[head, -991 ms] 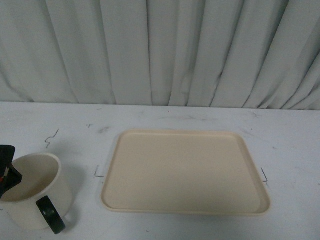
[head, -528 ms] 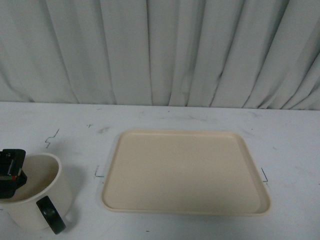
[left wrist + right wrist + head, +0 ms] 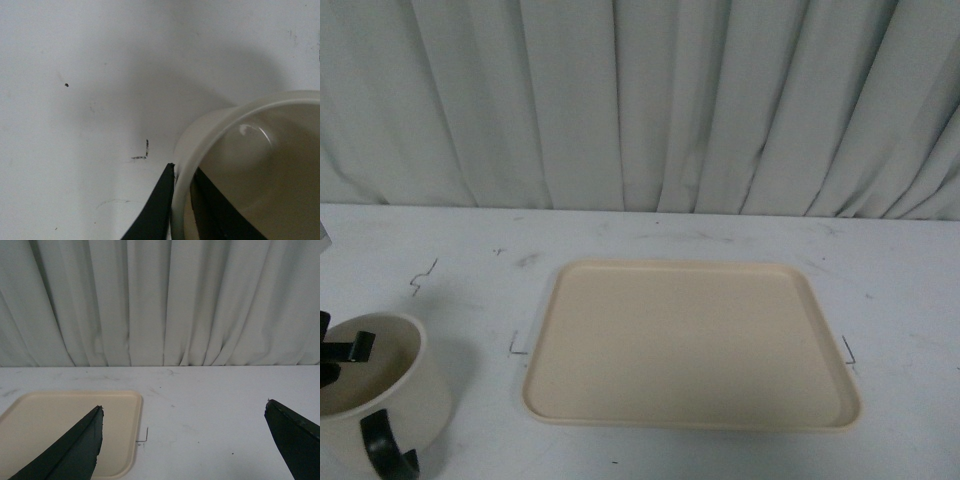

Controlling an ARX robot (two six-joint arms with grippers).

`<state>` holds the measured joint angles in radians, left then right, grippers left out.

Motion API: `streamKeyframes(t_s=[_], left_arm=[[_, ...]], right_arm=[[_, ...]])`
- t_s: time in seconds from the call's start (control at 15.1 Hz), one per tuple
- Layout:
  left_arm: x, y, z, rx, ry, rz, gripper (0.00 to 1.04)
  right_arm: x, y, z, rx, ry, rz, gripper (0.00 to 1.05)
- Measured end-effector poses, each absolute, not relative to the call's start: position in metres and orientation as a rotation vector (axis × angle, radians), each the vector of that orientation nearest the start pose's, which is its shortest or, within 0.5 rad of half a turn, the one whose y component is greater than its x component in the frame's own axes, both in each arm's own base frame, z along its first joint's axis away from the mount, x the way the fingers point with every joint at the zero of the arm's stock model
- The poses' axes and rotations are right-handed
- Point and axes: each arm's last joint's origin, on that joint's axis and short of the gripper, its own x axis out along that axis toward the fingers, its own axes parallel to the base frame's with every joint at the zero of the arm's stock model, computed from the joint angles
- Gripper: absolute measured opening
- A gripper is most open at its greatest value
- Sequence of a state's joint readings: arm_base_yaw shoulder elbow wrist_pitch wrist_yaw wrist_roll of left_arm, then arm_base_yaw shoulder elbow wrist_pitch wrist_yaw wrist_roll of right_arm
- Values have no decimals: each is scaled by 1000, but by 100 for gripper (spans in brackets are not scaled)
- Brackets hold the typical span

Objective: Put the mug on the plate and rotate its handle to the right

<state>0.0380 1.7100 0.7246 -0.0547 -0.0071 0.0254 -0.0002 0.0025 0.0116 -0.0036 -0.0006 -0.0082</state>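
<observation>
The cream-white mug [image 3: 415, 395] stands at the near left corner of the table, apart from the plate. Its black handle [image 3: 382, 447] faces the camera. My left gripper [image 3: 338, 352] is shut on the mug's left rim. In the left wrist view one finger [image 3: 152, 212] presses the outside of the mug [image 3: 260, 150] wall and the other sits inside. The beige plate [image 3: 690, 345] lies empty at the table's middle. My right gripper [image 3: 182, 412] hangs open over bare table, to the right of the plate [image 3: 50, 415].
A white curtain [image 3: 640, 100] closes off the back of the white table. Small black corner marks [image 3: 517, 346] sit beside the plate's left and right edges. A similar mark [image 3: 142, 152] lies on the table near the mug.
The mug has shifted left and toward the camera, and my left gripper has come down and closed on its rim. The handle has swung round from front right to facing the camera. The plate has not moved.
</observation>
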Motion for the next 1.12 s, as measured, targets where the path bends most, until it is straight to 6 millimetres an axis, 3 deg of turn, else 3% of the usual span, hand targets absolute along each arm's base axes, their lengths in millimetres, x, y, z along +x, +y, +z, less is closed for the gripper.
streamKeyframes(t_s=[0.07,0.26,0.4,0.53,0.73,0.92,1.12], left_arm=[[290,11,115,4,1035,26,5],[287,-3,138,34,990,-17,3],[298,-39,157,70,934,-117,3],[311,-89,169,111,889,-236,3],[326,-152,153,155,940,-340,3],[338,-202,152,179,936,-421,3],[352,-232,143,205,946,-447,3]], right_arm=[[97,0,167,-8,-6,0,98],[97,0,167,-8,-6,0,98],[97,0,167,-8,-6,0,98],[97,0,167,-8,-6,0,98],[97,0,167,-8,-6,0,98],[97,0,167,-8,-6,0,98],[97,0,167,-8,-6,0,98]])
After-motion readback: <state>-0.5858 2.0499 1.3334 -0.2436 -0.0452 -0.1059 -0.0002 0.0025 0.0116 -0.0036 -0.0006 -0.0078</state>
